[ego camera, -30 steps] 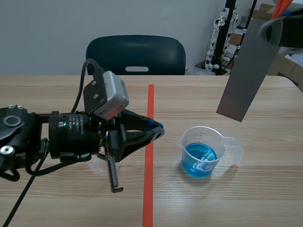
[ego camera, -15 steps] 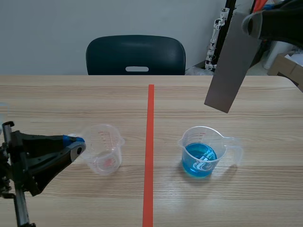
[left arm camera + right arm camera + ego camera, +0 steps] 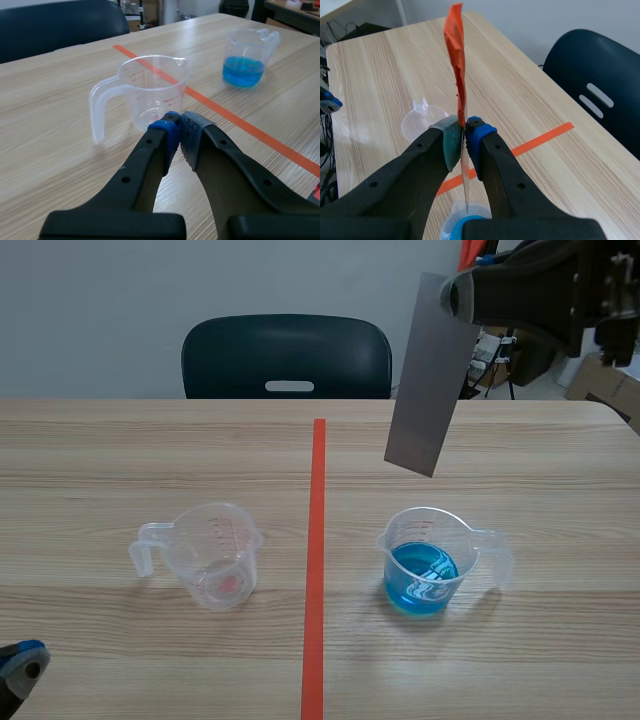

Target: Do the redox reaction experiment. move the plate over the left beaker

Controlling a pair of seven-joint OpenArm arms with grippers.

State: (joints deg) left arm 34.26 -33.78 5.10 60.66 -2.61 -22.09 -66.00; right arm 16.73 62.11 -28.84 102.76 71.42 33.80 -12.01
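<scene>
A grey plate (image 3: 425,375) is gripped at its top by the right claw (image 3: 464,131), held tilted above the blue-liquid beaker (image 3: 430,565). The clear left beaker (image 3: 205,555) is set to the left of the counter's (image 3: 100,460) red line (image 3: 316,540), the left claw (image 3: 176,125) closed empty just before it.

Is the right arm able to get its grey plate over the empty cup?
Probably yes. The right gripper holds the plate high above the table, and the left gripper sits low at the near edge, short of the empty beaker, so the air over it looks free.
</scene>
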